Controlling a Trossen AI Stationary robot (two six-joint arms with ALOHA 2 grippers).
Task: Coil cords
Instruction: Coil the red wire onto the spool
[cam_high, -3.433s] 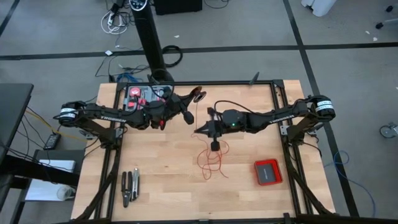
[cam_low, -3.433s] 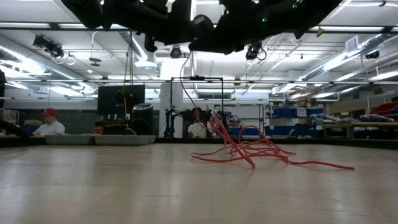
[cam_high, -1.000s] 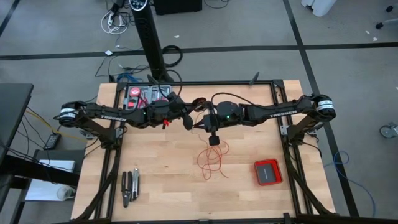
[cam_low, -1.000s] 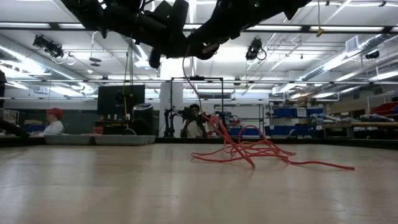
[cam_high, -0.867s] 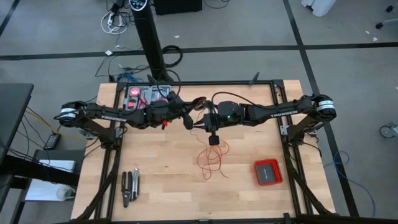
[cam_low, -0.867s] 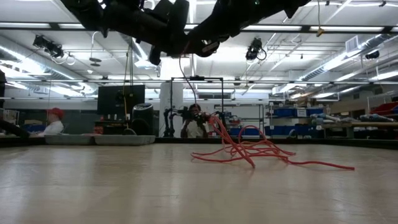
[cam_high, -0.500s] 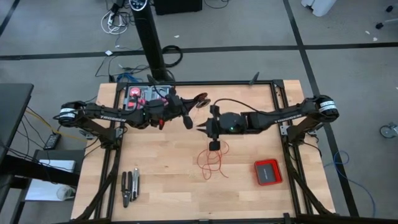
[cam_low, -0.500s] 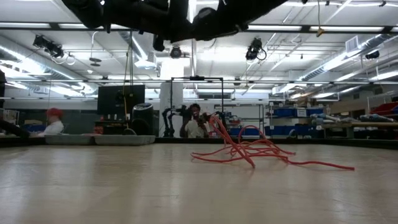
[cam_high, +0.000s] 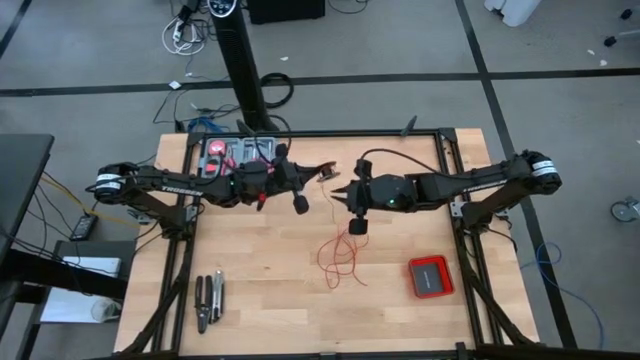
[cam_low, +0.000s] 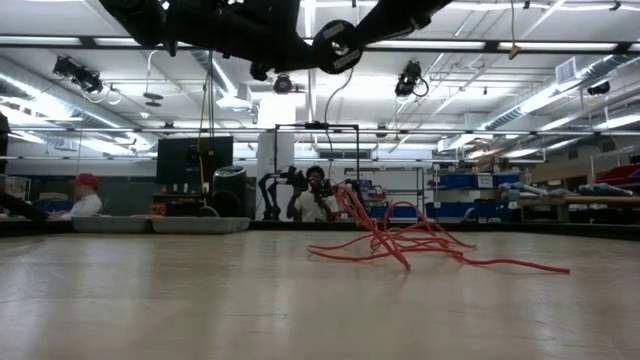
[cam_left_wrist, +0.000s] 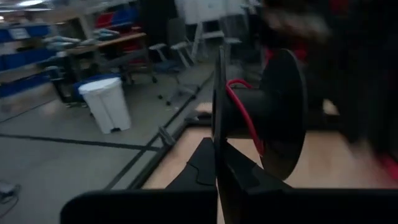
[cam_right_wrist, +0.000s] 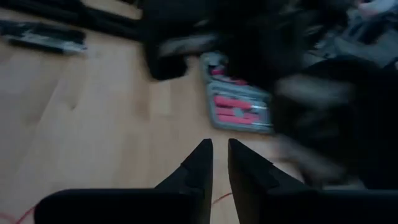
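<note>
Item: red wire (cam_high: 342, 256), one length, thin. The greater part was found as loose squiggly loops on the wooden table (cam_high: 260, 300), toward the near edge from the spool; in the low view the same heap (cam_low: 400, 243) was seen resting on the tabletop.

Item: black spool (cam_left_wrist: 273, 118), held aloft over the middle of the table. Only a few red turns were seen round its core in the left wrist view.

Left gripper (cam_high: 318, 172): closed fully on the spool's flange, the spool being carried at its tip.

Right gripper (cam_right_wrist: 219, 163): placed just beside the spool, on the side away from the left arm. Its fingers were parted by a narrow gap, and nothing was seen between them.

Progress, as judged: winding barely begun; most of the wire was left uncoiled and still to be taken up.
</note>
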